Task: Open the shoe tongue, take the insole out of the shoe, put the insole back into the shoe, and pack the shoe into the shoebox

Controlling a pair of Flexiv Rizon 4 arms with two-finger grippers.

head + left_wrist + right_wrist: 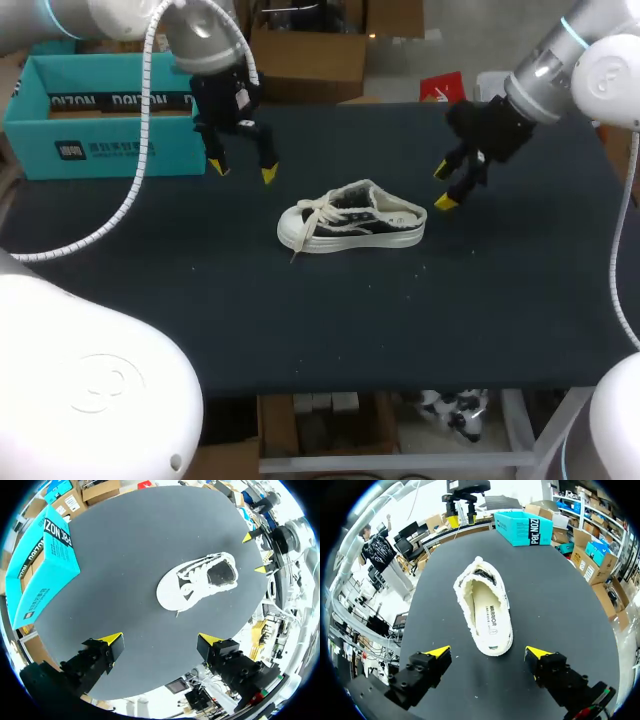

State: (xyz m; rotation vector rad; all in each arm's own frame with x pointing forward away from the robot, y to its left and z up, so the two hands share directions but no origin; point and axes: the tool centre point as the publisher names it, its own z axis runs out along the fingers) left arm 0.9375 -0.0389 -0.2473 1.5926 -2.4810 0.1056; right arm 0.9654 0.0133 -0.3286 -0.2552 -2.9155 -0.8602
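The shoe (350, 220) lies on the counter (420, 320), heel just ahead of the right hand (445, 187), long axis running straight away from it. The left hand (243, 172) hangs farther off, toe side. Both are wide open, empty.

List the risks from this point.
Nothing holds the shoe: the left gripper and right gripper are both open and clear of it, so a one-sided pull may slide it. Loose laces trail onto the table and could snag a finger.
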